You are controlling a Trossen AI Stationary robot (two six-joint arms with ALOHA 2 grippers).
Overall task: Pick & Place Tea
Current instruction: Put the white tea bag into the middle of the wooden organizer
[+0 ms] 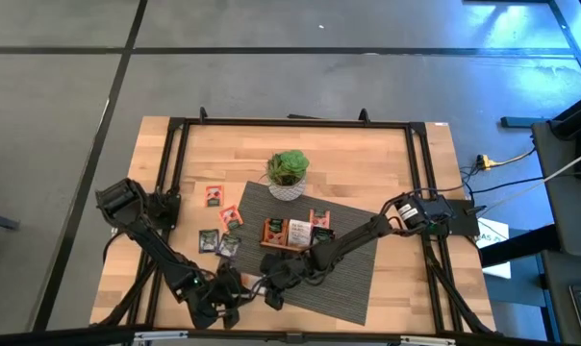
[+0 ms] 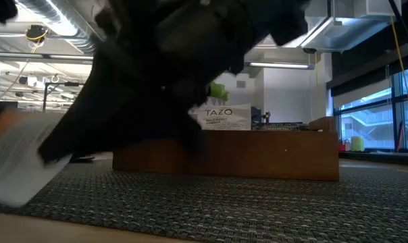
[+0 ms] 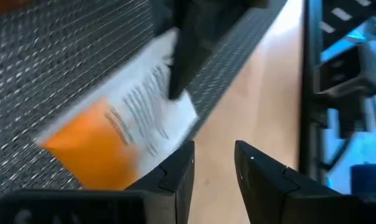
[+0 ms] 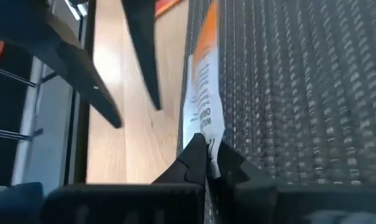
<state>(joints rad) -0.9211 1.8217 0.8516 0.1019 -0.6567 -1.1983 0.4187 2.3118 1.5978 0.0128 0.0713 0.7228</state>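
A white-and-orange tea sachet (image 3: 122,127) is at the mat's near left edge, with my right gripper (image 4: 206,155) shut on it. It also shows as a small white patch (image 1: 255,285) in the high view. My left gripper (image 3: 214,168) stands open just to the left of the sachet, over the bare wood, with nothing between its fingers. More tea sachets lie flat on the wood to the left of the mat: orange-red ones (image 1: 214,195) and dark ones (image 1: 209,240). The wooden tray (image 1: 295,234) on the mat holds several sachets upright. My right gripper pinches the sachet's white end (image 4: 203,134) between its two fingers. The fingers come slanting down from the table's right. The sachet is turned on edge and reaches away from the fingers, orange end (image 4: 206,34) farthest. Whether it is clear of the mat I cannot tell.
A dark woven mat (image 1: 353,274) covers the table's middle, and a potted plant (image 1: 288,173) stands at its far edge. A black frame (image 1: 165,173) runs around the tabletop. In the low view the tray (image 2: 258,154) stands across the mat with a TAZO sachet (image 2: 224,116) showing above it.
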